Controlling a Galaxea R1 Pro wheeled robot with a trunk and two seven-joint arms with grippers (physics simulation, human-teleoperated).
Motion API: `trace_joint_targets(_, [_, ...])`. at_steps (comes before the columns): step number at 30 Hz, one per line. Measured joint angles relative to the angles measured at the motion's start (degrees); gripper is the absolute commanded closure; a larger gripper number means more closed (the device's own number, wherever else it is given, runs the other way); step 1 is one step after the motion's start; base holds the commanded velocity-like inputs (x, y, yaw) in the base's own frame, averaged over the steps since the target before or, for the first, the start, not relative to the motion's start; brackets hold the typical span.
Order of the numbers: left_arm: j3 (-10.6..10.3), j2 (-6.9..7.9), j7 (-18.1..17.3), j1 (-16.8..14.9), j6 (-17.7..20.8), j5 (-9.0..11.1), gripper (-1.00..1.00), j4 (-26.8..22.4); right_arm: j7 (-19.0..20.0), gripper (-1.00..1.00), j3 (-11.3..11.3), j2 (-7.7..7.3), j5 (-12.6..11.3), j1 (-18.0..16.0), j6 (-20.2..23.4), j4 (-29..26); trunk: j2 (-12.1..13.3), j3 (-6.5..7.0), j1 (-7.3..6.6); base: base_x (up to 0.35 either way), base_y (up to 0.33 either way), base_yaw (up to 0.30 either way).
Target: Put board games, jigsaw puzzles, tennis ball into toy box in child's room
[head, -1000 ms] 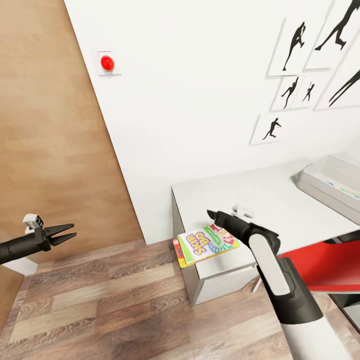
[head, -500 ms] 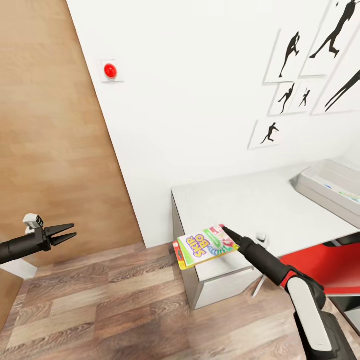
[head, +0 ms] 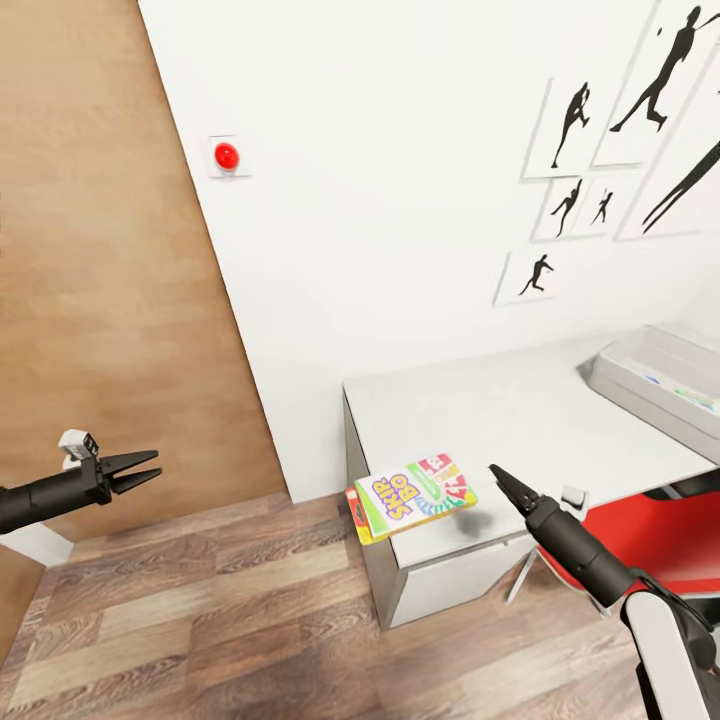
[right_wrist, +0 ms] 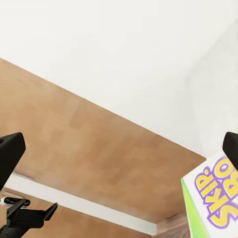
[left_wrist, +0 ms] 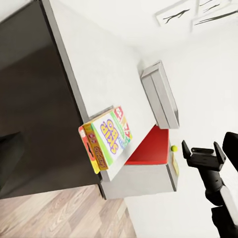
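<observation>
A board game [head: 415,493] with a yellow, green and red cover lies flat on the table's [head: 500,400] near left corner, overhanging the edge. In the left wrist view a red-orange box edge shows under the board game [left_wrist: 110,136]. My right gripper [head: 499,474] hovers just right of it, open and empty, its fingers [right_wrist: 10,151] far apart. My left gripper [head: 155,465] hangs open over the floor at far left. The grey toy box [head: 612,368] stands on the table's right end, with colour specks inside. A tennis ball [left_wrist: 174,148] shows past the red seat. The bed is out of view.
A red chair [head: 680,530] is tucked under the table on the right. A wooden door [head: 110,280] and a red wall button [head: 227,156] are at the left. Black silhouette pictures [head: 575,130] hang on the white wall. Wood-plank floor [head: 220,620] lies in front.
My right gripper has moved from over the board game to the right, off the table's front. The box stays on the corner. The view shifted slightly.
</observation>
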Motion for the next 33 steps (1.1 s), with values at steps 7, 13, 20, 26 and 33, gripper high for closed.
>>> trace_joint_targets(7, [-1.04, -2.44, 0.45, -0.21, 0.05, -0.04, -1.0, -0.06, 0.48, -1.0, -0.93, -0.04, 0.01, 0.11, 0.11, 0.02, 0.0, 0.65, 0.0, 0.0, -0.013, 0.0])
trace_joint_targets(13, [-3.78, -8.13, 7.19, -1.12, 0.01, -2.81, -1.0, -0.01, 0.52, -1.0, -3.01, 0.01, -0.09, 0.82, 0.16, 0.0, 0.01, 1.02, 0.01, 0.0, -0.196, 0.0])
trace_joint_targets(20, [-4.28, -9.25, 12.36, -1.21, -1.97, -3.45, -1.0, 0.47, 0.5, -1.0, -3.46, 0.01, 0.1, 1.16, 0.0, 0.09, 0.01, 1.1, 0.0, 0.0, -0.084, 0.0])
trace_joint_targets(26, [-4.44, -9.66, 13.65, -1.22, -2.65, -3.64, -1.0, 0.68, 0.53, -1.0, -3.45, 0.05, 0.18, 1.25, -0.02, 0.1, 0.01, 1.11, 0.0, 0.0, -0.06, 0.0])
trace_joint_targets(33, [-4.47, -10.05, 13.88, -1.23, -2.68, -3.6, -1.0, 0.71, 0.47, -1.0, -3.23, 0.16, 0.2, 1.27, -0.24, 0.1, 0.01, 1.11, 0.0, 0.0, -0.199, 0.0])
